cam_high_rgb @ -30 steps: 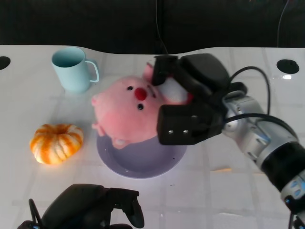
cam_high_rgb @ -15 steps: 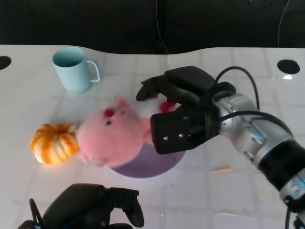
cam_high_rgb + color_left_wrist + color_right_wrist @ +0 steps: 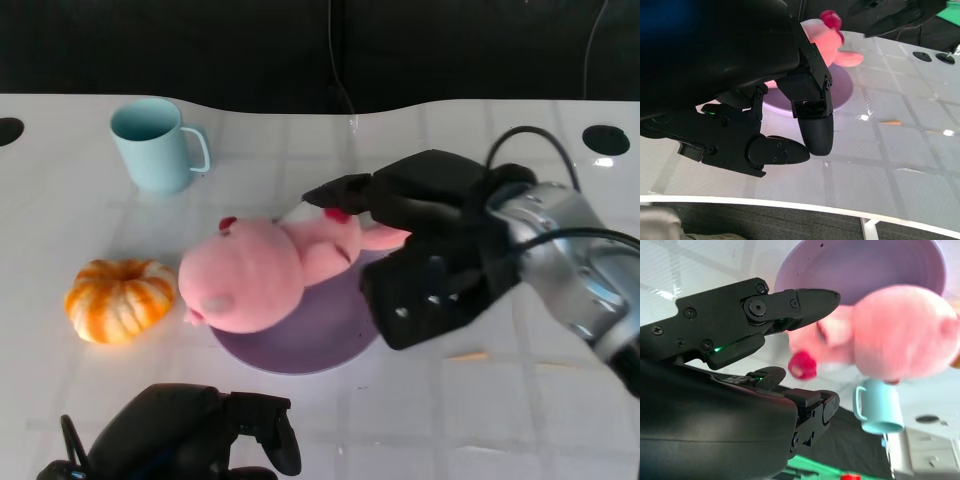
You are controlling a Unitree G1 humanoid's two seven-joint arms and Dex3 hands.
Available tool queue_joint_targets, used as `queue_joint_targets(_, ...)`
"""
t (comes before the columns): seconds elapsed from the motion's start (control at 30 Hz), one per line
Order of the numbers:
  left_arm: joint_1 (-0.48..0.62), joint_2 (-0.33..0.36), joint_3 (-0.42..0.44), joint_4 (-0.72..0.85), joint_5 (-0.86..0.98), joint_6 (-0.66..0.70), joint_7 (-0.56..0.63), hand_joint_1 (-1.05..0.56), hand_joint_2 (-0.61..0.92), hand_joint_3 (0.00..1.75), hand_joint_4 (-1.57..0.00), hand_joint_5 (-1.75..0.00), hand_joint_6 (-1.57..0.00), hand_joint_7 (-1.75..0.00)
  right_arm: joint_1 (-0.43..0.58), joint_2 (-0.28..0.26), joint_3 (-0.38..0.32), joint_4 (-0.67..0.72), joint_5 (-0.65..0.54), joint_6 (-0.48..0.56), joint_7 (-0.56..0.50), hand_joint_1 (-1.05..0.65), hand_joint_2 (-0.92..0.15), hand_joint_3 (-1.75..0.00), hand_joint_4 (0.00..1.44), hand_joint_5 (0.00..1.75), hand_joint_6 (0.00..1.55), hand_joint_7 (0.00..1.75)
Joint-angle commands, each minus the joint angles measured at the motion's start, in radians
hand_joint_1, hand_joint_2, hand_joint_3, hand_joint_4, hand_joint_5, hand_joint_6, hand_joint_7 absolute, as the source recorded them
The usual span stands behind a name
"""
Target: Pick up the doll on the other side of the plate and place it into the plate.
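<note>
Doll [image 3: 262, 275], a plump pink pig with a red bow, lies on its side across the near-left edge of the purple plate [image 3: 330, 335]. Its round head overhangs the rim toward the orange pumpkin [image 3: 119, 299], while its body and limbs lie over the plate's middle. That lopsided rest suggests the toy is being let go here, or has just landed: most of its bulk is over the plate, but the heavy head may pull it outward.

The right hand [image 3: 420, 250] reaches in from the right, palm side turned toward the doll and low over the plate's far-right part. Its fingers [image 3: 335, 190] are spread and stretch out above the doll's red bow and pink limbs. In the right wrist view the fingertips flank the toy with a visible gap, so the hand appears to be open rather than pinching. Whether any finger brushes the plush cannot be told, as that view is blurred at the doll. The silver forearm [image 3: 570, 265] slopes down from the right edge, which keeps the hand above the dish.

The left hand [image 3: 200, 435] stays low at the near edge of the bench [image 3: 480, 400], fingers curled loosely with nothing in them, well apart from the plate. A pale blue mug [image 3: 150, 145] stands at the far left, clear of the action.
</note>
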Motion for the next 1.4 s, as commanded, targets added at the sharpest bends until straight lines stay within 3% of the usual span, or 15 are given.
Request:
queue_joint_targets(0.03, -0.002, 0.008, 0.003, -0.002, -0.002, -0.003, 0.008, -0.30, 0.92, 0.33, -0.69, -1.48, -0.73, -1.05, 0.083, -0.067, -0.069, -0.129, 0.046, 0.009, 0.012, -0.78, -0.92, -0.25, 0.40, 0.10, 0.24, 0.05)
queue_joint_targets(0.3, -0.001, 0.012, 0.003, -0.009, -0.003, -0.008, 0.006, -0.30, 0.92, 0.33, -0.70, -1.46, -0.74, -1.03, 0.306, -0.169, -0.218, -0.308, 0.150, -0.090, -0.064, -0.64, -0.92, -0.23, 0.55, 0.18, 0.36, 0.08)
queue_joint_targets(0.6, 0.000, 0.012, 0.001, -0.035, -0.004, 0.018, -0.013, -0.31, 0.92, 0.35, -0.70, -1.45, -0.73, -1.02, 0.498, -0.211, -0.331, -0.432, 0.191, -0.154, -0.132, -0.49, -0.92, -0.16, 0.81, 0.33, 0.61, 0.17)
queue_joint_targets(0.63, 0.000, 0.013, 0.001, -0.037, -0.004, 0.017, -0.012, -0.31, 0.92, 0.35, -0.70, -1.45, -0.74, -1.03, 0.521, -0.212, -0.345, -0.450, 0.198, -0.152, -0.134, -0.46, -0.92, -0.15, 0.89, 0.44, 0.65, 0.17)
queue_joint_targets(0.67, 0.001, 0.013, 0.001, -0.040, -0.004, 0.019, -0.012, -0.31, 0.92, 0.35, -0.71, -1.45, -0.74, -1.03, 0.542, -0.211, -0.356, -0.465, 0.205, -0.150, -0.135, -0.42, -0.92, -0.14, 0.90, 0.66, 0.71, 0.15)
queue_joint_targets(0.73, 0.003, 0.014, 0.003, -0.046, -0.008, 0.026, -0.017, -0.31, 0.92, 0.34, -0.70, -1.45, -0.74, -1.03, 0.585, -0.209, -0.375, -0.488, 0.209, -0.157, -0.148, -0.38, -0.92, -0.12, 0.91, 0.85, 0.78, 0.14)
queue_joint_targets(0.8, 0.005, 0.016, 0.005, -0.053, -0.012, 0.032, -0.024, -0.32, 0.92, 0.35, -0.70, -1.44, -0.73, -1.02, 0.625, -0.208, -0.384, -0.513, 0.202, -0.160, -0.157, -0.31, -0.92, -0.08, 0.95, 1.00, 0.89, 0.16)
queue_joint_targets(1.07, 0.011, 0.031, 0.025, -0.051, -0.025, 0.023, -0.024, -0.32, 0.92, 0.35, -0.70, -1.46, -0.73, -1.03, 0.766, -0.195, -0.406, -0.643, 0.188, -0.082, -0.140, -0.12, -0.92, -0.11, 0.83, 1.37, 1.08, 0.18)
queue_joint_targets(1.3, 0.008, 0.044, 0.039, -0.039, -0.052, 0.022, -0.028, -0.31, 0.92, 0.34, -0.68, -1.52, -0.73, -1.04, 0.786, -0.203, -0.385, -0.639, 0.156, -0.078, -0.145, -0.04, -0.87, -0.12, 0.91, 1.33, 1.21, 0.28)
queue_joint_targets(1.37, 0.011, 0.047, 0.042, -0.041, -0.050, 0.024, -0.028, -0.31, 0.92, 0.34, -0.68, -1.53, -0.72, -1.04, 0.779, -0.200, -0.376, -0.608, 0.138, -0.078, -0.153, -0.02, -0.83, -0.20, 0.93, 1.34, 1.22, 0.34)
queue_joint_targets(1.4, 0.012, 0.047, 0.043, -0.041, -0.051, 0.021, -0.026, -0.31, 0.92, 0.35, -0.68, -1.53, -0.72, -1.04, 0.775, -0.198, -0.373, -0.589, 0.133, -0.089, -0.165, 0.00, -0.65, -0.56, 0.96, 1.35, 1.21, 0.45)
